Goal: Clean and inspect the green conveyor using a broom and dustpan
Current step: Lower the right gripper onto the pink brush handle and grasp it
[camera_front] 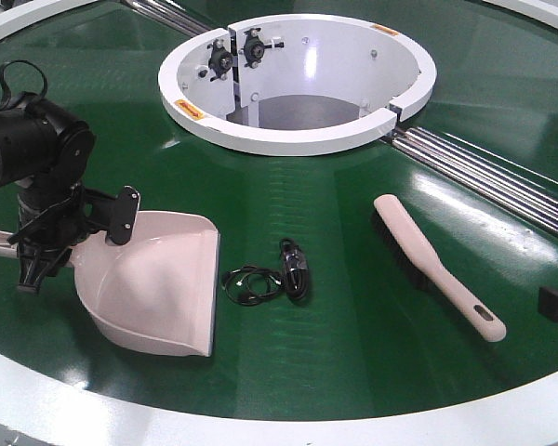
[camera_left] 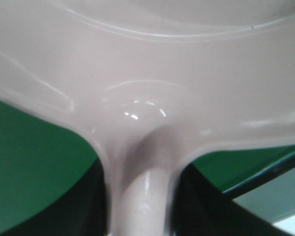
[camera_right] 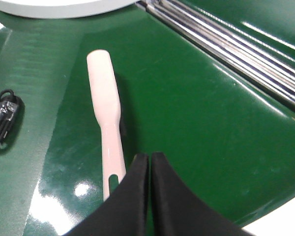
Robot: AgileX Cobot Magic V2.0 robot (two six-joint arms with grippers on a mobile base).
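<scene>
Front view of the green conveyor, a glossy dark green ring with a white central hub at the top centre of the frame and metal rollers running to the upper right. The dustpan lies on the belt at the lower left. The broom lies well apart from it at the centre right, bristles down, its slotted handle end pointing to the lower right. A small black cable bundle sits on the belt between them.

In the left wrist view, the left end effector appears to pinch the dustpan's handle, with dark fingers close against both sides. In the right wrist view, the right end effector is pressed together and empty, at the bottom centre of the frame just beside the broom's handle end.

The step in hand looks to be picking up the broom. To do it well, the right end effector should spread before it lowers, straddle the narrow handle just above the slot and close squarely across its width. The dustpan's lip should stay flat on the belt.
</scene>
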